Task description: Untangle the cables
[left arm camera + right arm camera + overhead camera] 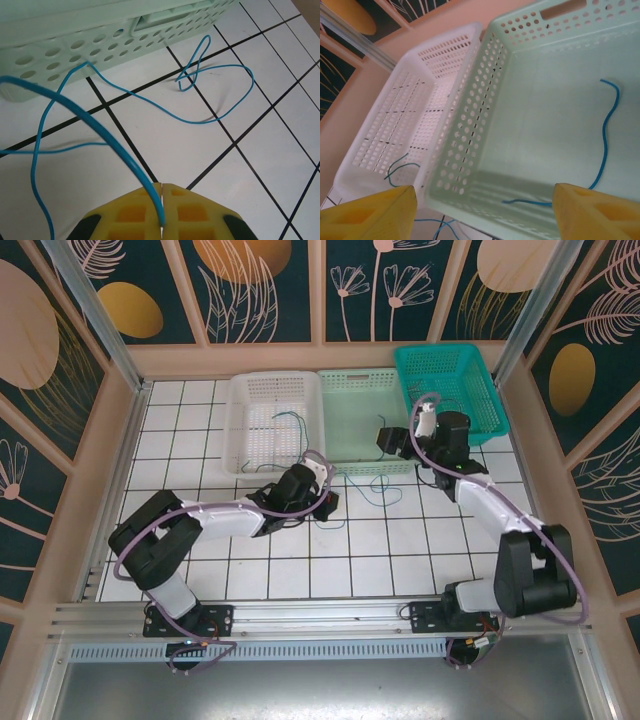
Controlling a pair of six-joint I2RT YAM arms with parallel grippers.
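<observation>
Cables (378, 485): thin loose strands, some on the tiles in front of the baskets, some inside all three baskets.
Table (250, 575): white tiles with dark grout lines; both arms are bolted at its near edge.
White basket (238, 430): on the far left of the row, touching the pale green one; a thin dark greenish strand (400, 167) lies on its floor.
Pale green basket (360, 405): in the middle of the row; a blue strand (606, 125) curves across its floor.
Teal basket (470, 380): at the right end, set further back, near the far right corner.
Left arm (220, 520): reaches low across the tiles towards the front of the white and green baskets.
Right arm (500, 515): stretches forward, its wrist over the front right part of the green basket.
Right gripper (482, 215): its yellow fingers (370, 215) stand wide apart with nothing between them, hanging above the near wall of the green basket.
Left gripper (163, 212): its yellow pads (132, 215) are pressed together, pinching the blue cable.
Blue cable (100, 124): rises in an arc from the pinched pads, then loops over the tiles just in front of the green basket, crossing itself in a small twist; where its far end goes I cannot tell.
</observation>
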